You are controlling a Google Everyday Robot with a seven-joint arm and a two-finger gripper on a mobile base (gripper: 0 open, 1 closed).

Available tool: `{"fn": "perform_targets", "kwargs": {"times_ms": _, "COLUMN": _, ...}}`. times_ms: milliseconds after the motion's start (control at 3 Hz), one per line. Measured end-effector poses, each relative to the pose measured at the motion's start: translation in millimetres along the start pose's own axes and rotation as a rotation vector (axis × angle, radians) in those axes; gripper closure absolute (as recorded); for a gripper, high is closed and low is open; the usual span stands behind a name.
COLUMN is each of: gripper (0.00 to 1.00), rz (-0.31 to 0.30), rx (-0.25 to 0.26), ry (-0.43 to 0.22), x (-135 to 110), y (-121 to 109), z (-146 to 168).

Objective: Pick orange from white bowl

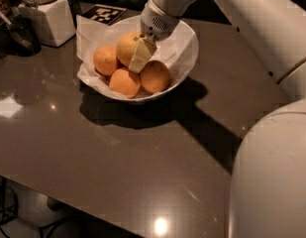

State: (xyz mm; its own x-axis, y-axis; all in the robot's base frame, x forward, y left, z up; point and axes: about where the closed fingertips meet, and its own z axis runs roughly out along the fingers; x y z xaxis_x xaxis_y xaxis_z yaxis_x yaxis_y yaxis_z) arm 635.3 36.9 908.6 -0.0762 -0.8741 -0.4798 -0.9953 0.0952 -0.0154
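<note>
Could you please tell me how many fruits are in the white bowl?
4: the large pale orange at the back, the gripper over its right side; three smaller deep-orange fruits at left, front, right. More may hide beneath.

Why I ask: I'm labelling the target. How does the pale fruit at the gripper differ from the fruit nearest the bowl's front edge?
The orange is larger and paler, yellow-orange; the front fruit is smaller and deeper orange. The orange sits further back, partly covered by the gripper reaching into the white bowl; the front fruit is uncovered. Both are round and lie in that bowl.
</note>
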Motion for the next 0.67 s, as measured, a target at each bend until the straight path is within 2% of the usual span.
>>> {"fn": "perform_targets", "kwargs": {"times_ms": 667, "gripper": 1.00, "rz": -0.048, "rx": 0.031, "ry": -0.087, "x": -2.2, "y": 15.2, "z": -11.6}}
